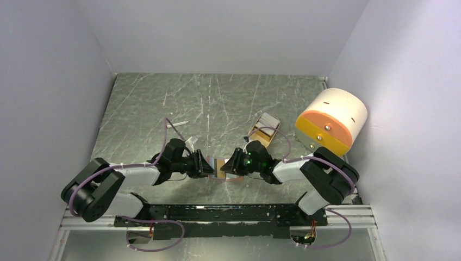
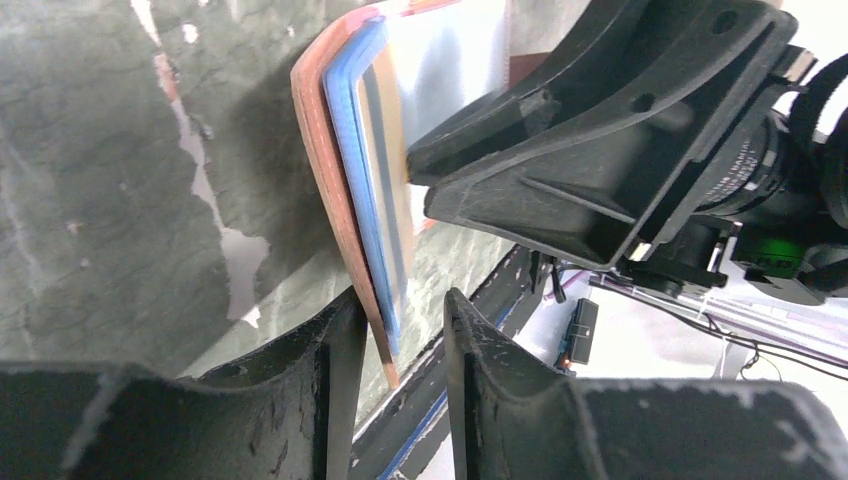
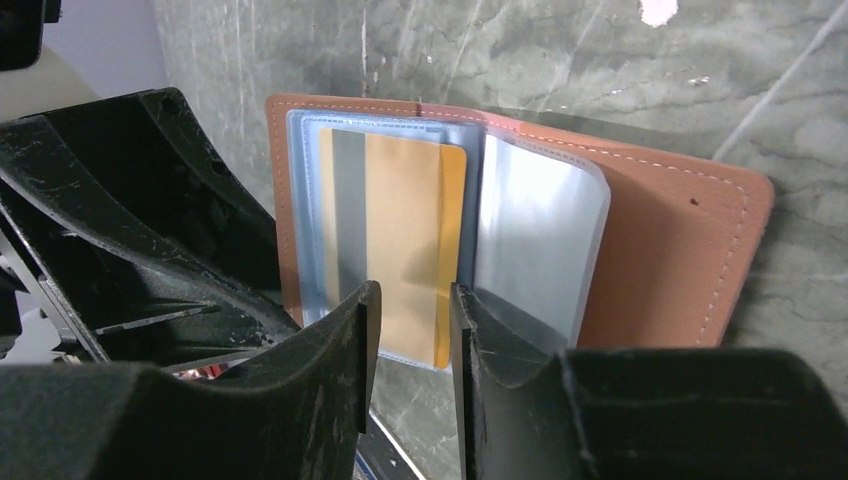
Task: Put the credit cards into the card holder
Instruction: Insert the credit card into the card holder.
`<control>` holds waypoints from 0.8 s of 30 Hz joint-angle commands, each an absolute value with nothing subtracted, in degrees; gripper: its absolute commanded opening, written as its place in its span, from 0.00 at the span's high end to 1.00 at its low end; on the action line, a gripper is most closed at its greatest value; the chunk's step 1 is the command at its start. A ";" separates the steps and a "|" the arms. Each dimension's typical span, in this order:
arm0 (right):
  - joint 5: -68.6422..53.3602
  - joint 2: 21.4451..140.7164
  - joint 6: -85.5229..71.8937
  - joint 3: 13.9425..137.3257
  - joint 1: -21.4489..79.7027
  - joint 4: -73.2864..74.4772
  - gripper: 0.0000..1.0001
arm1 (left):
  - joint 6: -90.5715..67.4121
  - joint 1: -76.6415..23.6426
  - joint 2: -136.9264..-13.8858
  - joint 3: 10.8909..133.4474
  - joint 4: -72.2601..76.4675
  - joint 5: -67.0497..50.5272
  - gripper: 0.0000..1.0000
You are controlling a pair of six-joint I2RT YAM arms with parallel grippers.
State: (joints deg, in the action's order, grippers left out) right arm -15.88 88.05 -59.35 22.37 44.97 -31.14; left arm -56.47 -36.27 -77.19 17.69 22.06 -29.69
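The card holder (image 3: 680, 250), one reddish-brown leather bifold, is open and lies face up between the two tools, a little toward 6 o'clock from the middle of the worktop (image 1: 152, 109). Two clear plastic sleeves (image 3: 535, 240) show inside it. One orange-yellow credit card (image 3: 400, 240) with a grey stripe sits in the sleeve against the left cover. Whether any other card is in the holder I cannot tell.

The left tool (image 2: 400, 300) comes in from 9 o'clock. Its jaws stand partly apart astride the holder's lower edge, with a gap showing on one side, so they are not pinching it.

The right tool (image 3: 413, 292) comes in from 3 o'clock. It is also partly open, its tips at the lower edge of the sleeve with the card, and nothing is clamped between them.

From the holder, one tan tray (image 1: 265, 129) lies at 1 o'clock. One cream-and-orange cylinder (image 1: 331, 119) stands at 2 o'clock, and one small white stick (image 1: 176, 124) lies at 11 o'clock.
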 commanded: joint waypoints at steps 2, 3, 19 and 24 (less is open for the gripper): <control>-16.28 87.90 -59.46 21.40 45.16 -35.98 0.68 | -57.63 -36.82 -76.87 17.15 28.33 -32.13 0.60; -16.01 87.49 -59.52 21.10 45.16 -36.37 0.69 | -57.74 -36.82 -76.71 17.02 28.75 -32.12 0.60; -15.26 88.44 -56.50 21.58 45.11 -34.40 0.82 | -55.20 -36.78 -73.22 18.31 22.51 -29.41 0.87; -15.03 87.96 -55.81 21.49 45.17 -33.42 0.82 | -54.08 -36.83 -71.60 18.32 22.45 -29.92 0.79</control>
